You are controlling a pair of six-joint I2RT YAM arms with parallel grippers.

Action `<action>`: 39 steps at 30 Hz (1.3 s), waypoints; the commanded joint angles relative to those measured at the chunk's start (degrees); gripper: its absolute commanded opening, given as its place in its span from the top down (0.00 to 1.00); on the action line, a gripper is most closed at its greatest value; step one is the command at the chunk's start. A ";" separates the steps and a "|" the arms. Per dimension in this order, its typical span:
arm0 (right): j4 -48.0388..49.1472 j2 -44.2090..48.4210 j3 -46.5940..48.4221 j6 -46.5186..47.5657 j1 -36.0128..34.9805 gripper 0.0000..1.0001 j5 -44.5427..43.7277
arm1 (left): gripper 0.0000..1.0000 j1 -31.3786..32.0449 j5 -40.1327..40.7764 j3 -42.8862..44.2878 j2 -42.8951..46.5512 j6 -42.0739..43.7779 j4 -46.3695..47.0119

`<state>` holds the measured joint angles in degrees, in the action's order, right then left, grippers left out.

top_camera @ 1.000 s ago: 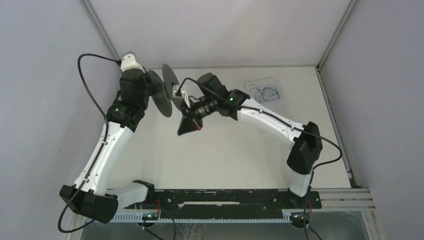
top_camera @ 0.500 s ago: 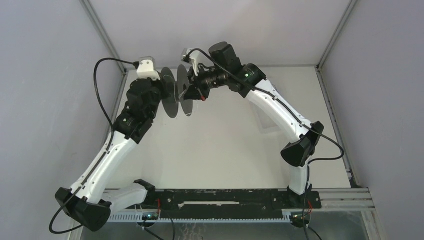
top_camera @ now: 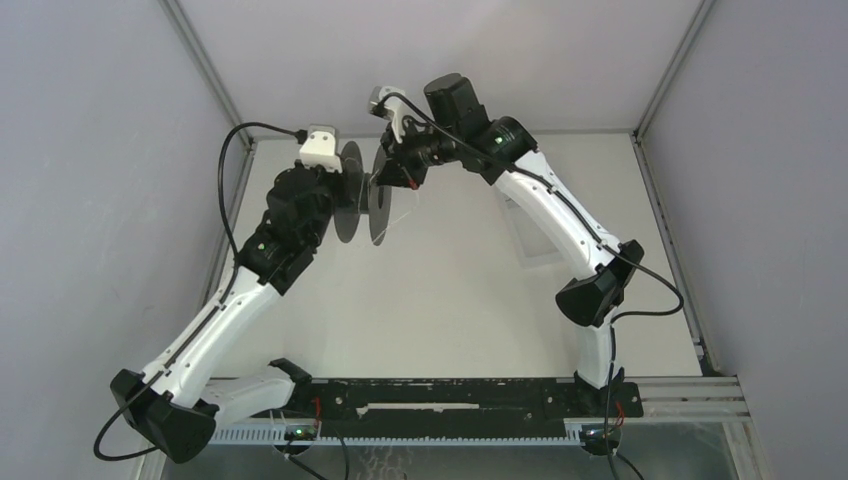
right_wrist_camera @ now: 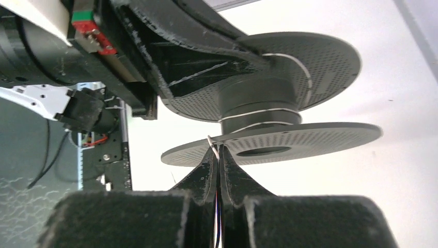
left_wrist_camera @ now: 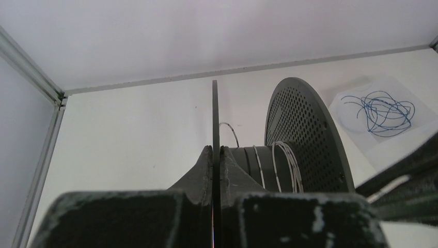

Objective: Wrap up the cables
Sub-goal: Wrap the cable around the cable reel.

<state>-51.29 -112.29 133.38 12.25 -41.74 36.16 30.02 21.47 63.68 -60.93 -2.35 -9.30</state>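
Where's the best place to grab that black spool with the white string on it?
Grip the thin rim of one flat disc, coming edge-on with a finger on each face. The disc is a thin plate, and the hub carries the cable, so leave that free. The left end effector holds it so.

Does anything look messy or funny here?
Yes. The white cable is wound unevenly on the black spool. Its turns sit spread apart on the hub, and one loop arcs up loose beside the near flange. Farther off, a tangle of blue wire lies in a scribbly heap.
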 commanded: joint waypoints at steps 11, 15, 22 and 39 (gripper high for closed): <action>6.65 -0.37 5.21 6.39 5.85 0.95 -11.58 | 1.00 0.01 -1.45 -2.99 2.54 3.18 -1.90; 7.13 -1.79 5.91 7.39 7.34 0.95 -13.04 | 1.00 -0.01 -2.08 -3.04 2.74 2.97 -2.32; 7.43 -3.73 5.55 9.28 9.94 0.95 -13.29 | 1.00 0.03 -2.95 -2.78 2.82 2.39 -2.57; 11.23 -7.19 -8.96 12.94 14.02 0.92 -8.70 | 1.00 -0.63 -6.38 0.17 3.33 -0.68 -5.40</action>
<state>-45.76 -118.67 127.24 22.68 -31.90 32.05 30.48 14.06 61.87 -60.36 -2.13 -12.95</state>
